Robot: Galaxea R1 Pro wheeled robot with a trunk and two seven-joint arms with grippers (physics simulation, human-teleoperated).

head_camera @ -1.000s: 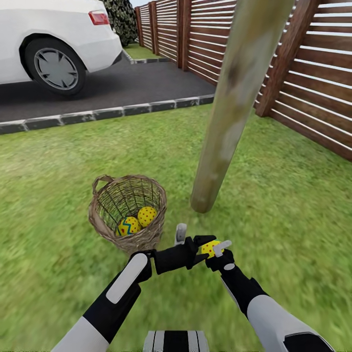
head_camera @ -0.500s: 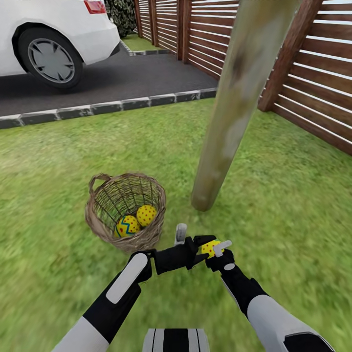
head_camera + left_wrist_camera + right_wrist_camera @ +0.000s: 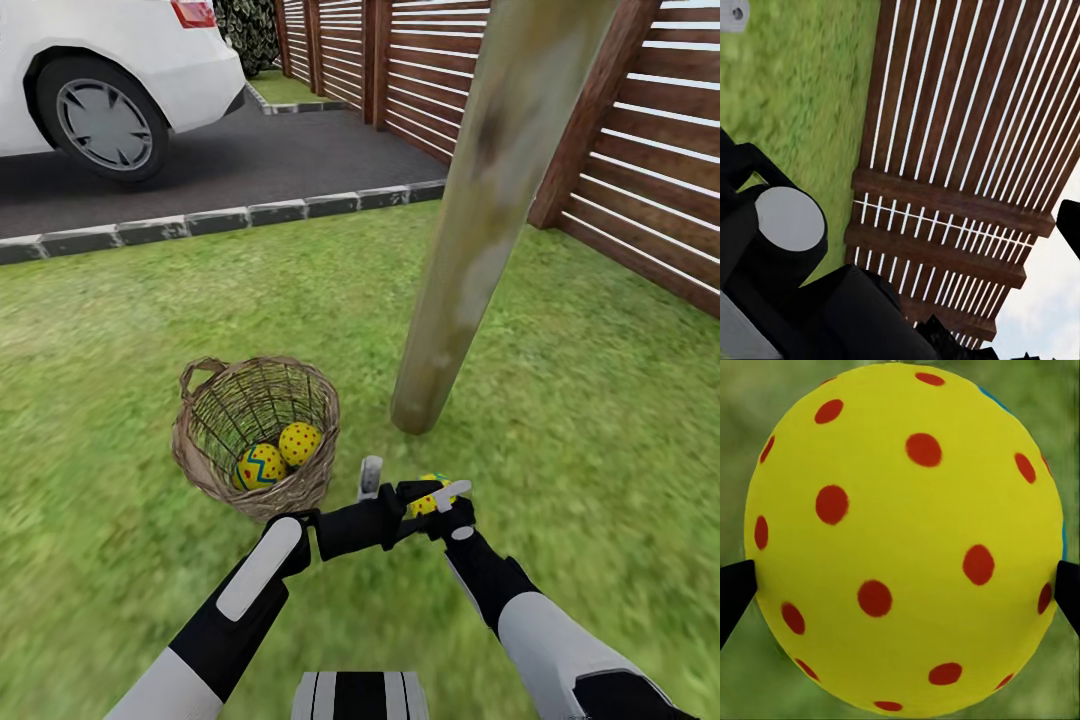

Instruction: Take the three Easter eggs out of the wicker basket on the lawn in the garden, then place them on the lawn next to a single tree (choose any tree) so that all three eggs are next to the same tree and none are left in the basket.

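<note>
The right hand is clamped on one egg beside the tree; two eggs sit in the basket; left hand state apparently indeterminate.

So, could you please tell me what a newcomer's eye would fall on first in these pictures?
Probably the yellow, red-dotted Easter egg gripped in the right gripper, low over the lawn by the leaning tree trunk. Next, the wicker basket left of the trunk, holding two more eggs, and the white car on the driveway beyond.
</note>
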